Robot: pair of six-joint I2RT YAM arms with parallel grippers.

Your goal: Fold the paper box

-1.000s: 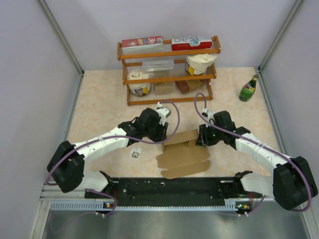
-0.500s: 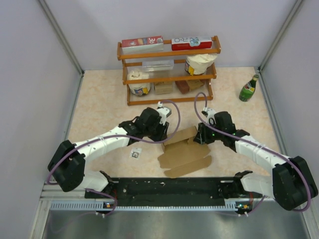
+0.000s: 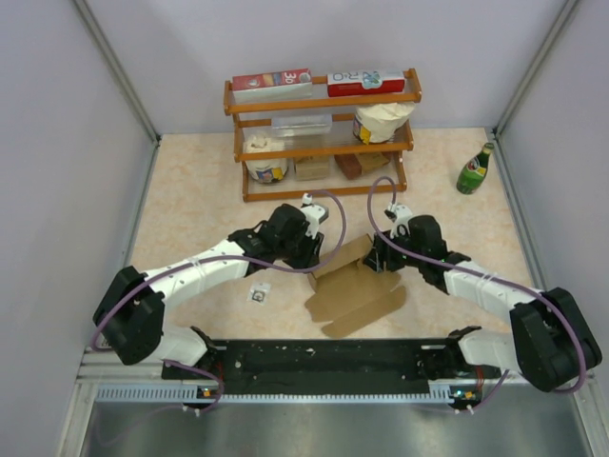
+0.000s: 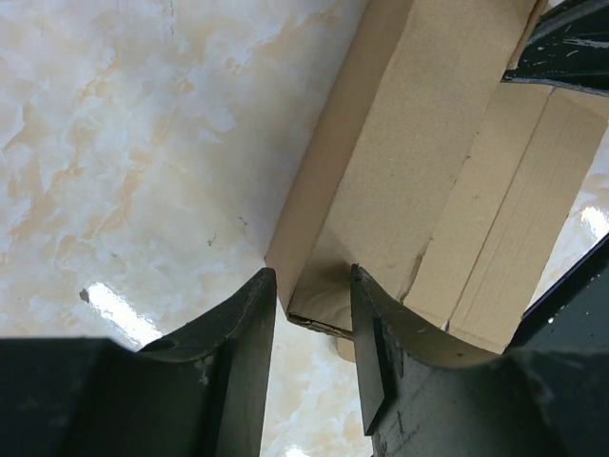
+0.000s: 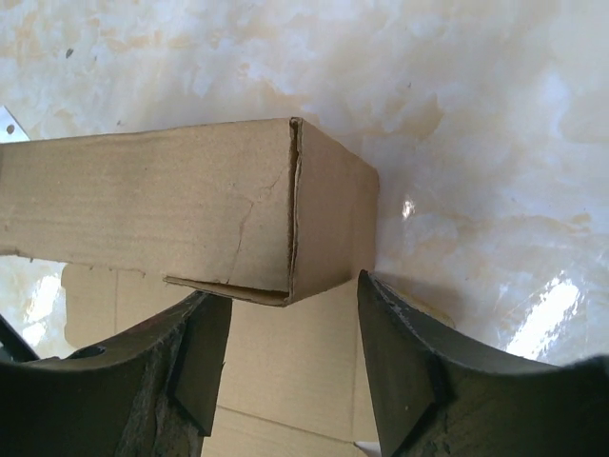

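Note:
The paper box [image 3: 354, 290] is a brown creased cardboard sheet lying in the table's middle, with its far wall folded up. My left gripper [image 3: 311, 260] is at that wall's left end. In the left wrist view its fingers [image 4: 314, 278] stand part open at the doubled cardboard corner [image 4: 381, 190]. My right gripper [image 3: 380, 259] is at the wall's right end. In the right wrist view its jaws [image 5: 293, 290] stand wide, and the folded corner [image 5: 285, 228] hangs just beyond the tips, touching neither finger.
A wooden shelf [image 3: 324, 143] with red-and-white cartons, tubs and small blocks stands at the back. A green bottle [image 3: 475, 169] is at the far right. A small white piece [image 3: 258, 295] lies left of the box. The black base rail [image 3: 324, 357] runs along the near edge.
The right gripper's jaws have spread and let go of the wall's right corner. The box has turned slightly, its near right corner swinging up. The left gripper keeps its place.

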